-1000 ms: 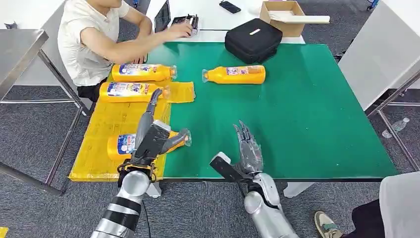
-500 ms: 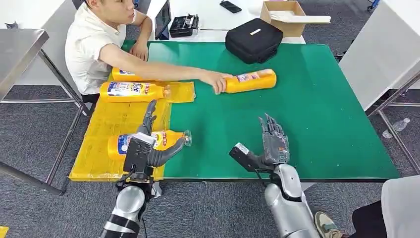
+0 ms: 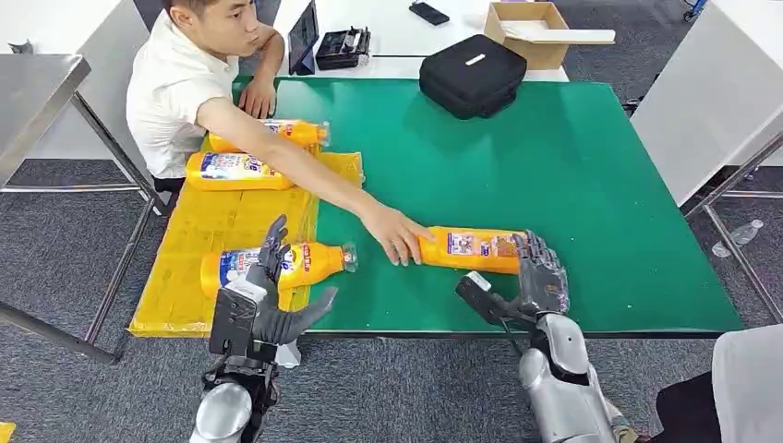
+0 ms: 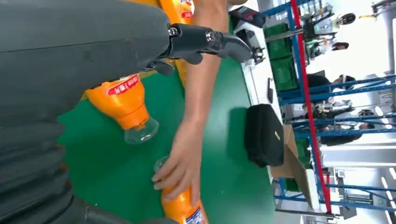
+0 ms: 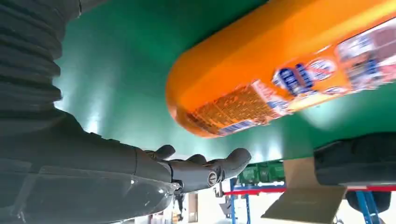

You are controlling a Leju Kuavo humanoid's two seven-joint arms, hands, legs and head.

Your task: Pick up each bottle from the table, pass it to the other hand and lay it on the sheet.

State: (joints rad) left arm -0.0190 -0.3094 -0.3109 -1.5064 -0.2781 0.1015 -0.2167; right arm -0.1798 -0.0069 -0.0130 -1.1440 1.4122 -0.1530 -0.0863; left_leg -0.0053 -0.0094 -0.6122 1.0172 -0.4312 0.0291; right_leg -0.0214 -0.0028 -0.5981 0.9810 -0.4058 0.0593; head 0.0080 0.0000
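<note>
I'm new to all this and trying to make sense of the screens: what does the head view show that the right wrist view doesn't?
Head view alone: the yellow sheet with three bottles lying on it, the person's hand on the neck end of the fourth bottle, and the open left hand near the table edge.

Right wrist view alone: a close look under that bottle's base, with the right hand's fingers spread beside it, not closed on it.

Both: the green table, the fourth bottle, the right hand, the black bag and the cardboard box.

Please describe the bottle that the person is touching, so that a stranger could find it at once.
On the green table, look at the near edge, just in front of the robot's right hand. An orange bottle lies there on its side, with a person's hand at its cap end. It alone lies on bare green; the others lie on the yellow sheet.
</note>
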